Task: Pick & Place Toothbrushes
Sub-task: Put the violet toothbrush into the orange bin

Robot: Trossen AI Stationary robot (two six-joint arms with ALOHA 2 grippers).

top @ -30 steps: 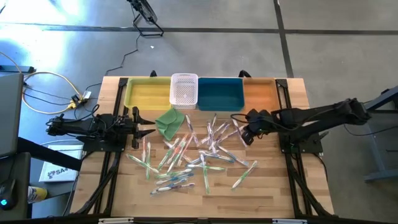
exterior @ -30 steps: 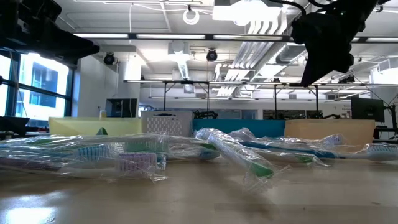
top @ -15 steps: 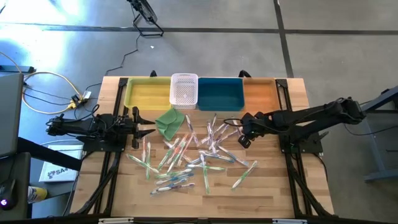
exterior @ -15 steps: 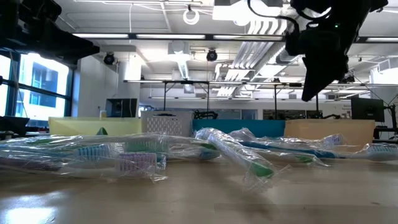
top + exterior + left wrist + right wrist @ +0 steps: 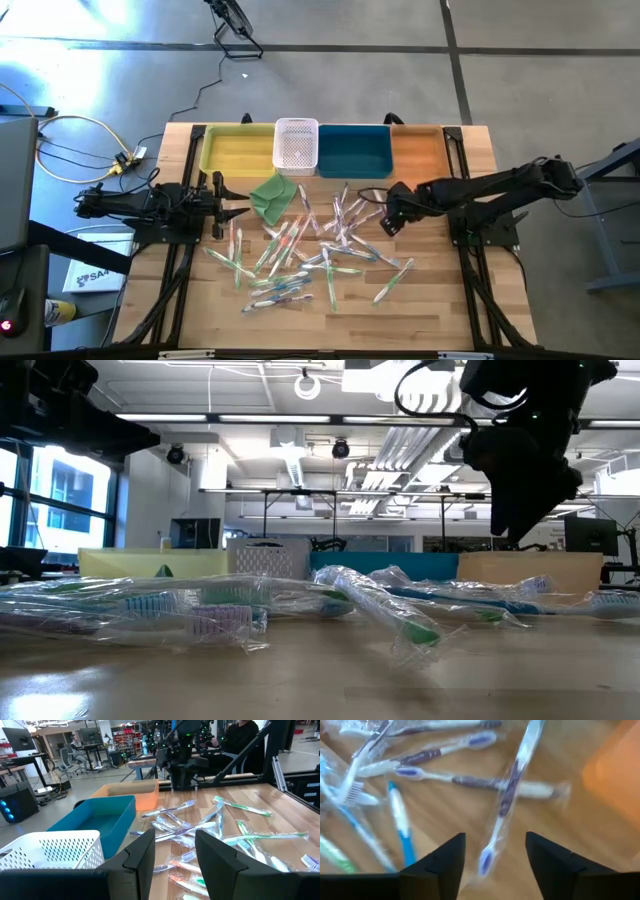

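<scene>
Several toothbrushes point(image 5: 310, 245) in clear wrappers lie scattered flat on the middle of the wooden table. My right gripper point(image 5: 386, 224) hangs over the pile's right side, pointing steeply down, open and clear of the table in the low view point(image 5: 522, 540). In its wrist view, a white-and-purple wrapped toothbrush point(image 5: 509, 795) lies on the wood below the gap between its fingers point(image 5: 495, 857), and nothing touches the fingers. My left gripper point(image 5: 238, 207) waits level at the table's left side, open point(image 5: 175, 855), short of the pile.
Along the far edge stand a yellow bin point(image 5: 238, 150), a white perforated basket point(image 5: 296, 145), a blue bin point(image 5: 355, 150) and an orange bin point(image 5: 418, 150). A folded green cloth point(image 5: 273, 195) lies just in front of the basket. Bare wood shows along the near edge.
My right gripper has come down and a little toward the table's left, over the pile's right side, rolling its wrist as it went. Its fingers, together before, now stand apart. The toothbrushes have not moved.
</scene>
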